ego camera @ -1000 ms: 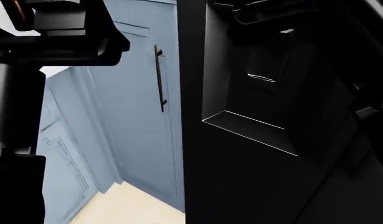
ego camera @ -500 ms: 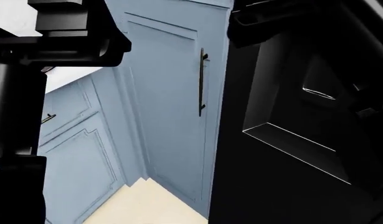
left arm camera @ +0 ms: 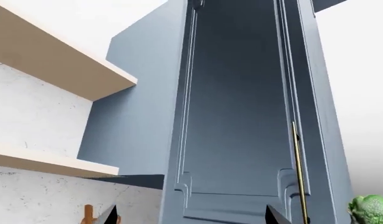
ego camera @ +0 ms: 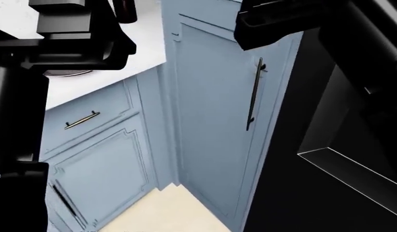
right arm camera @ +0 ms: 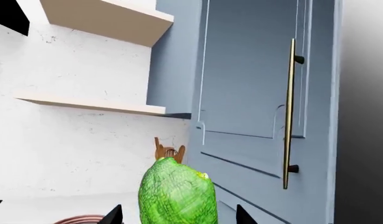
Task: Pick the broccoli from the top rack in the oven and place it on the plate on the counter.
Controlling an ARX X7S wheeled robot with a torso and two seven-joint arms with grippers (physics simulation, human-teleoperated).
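Note:
The broccoli (right arm camera: 177, 193) is bright green and bumpy, and sits upright between the fingertips of my right gripper (right arm camera: 177, 217), held in the air in front of the white wall. It also shows at the edge of the left wrist view (left arm camera: 370, 210). The plate's copper-red rim (right arm camera: 85, 219) peeks in below and to the side of it; a sliver of the plate (ego camera: 69, 73) shows on the white counter (ego camera: 143, 48) behind my left arm. My left gripper (left arm camera: 191, 215) is open and empty, facing the tall blue cabinet. The black oven (ego camera: 340, 164) is at the right; its top rack is out of view.
A tall light blue cabinet door (ego camera: 211, 111) with a long handle (ego camera: 253, 94) stands between the counter and the oven. Lower cabinets with brass handles (ego camera: 82, 120) sit under the counter. Wooden wall shelves (right arm camera: 104, 16) hang above it. A small brown wooden object (right arm camera: 168, 151) stands by the wall.
The head view has swung left: the oven has slid to the right edge, and the counter, the plate's edge and the lower cabinets have come into view.

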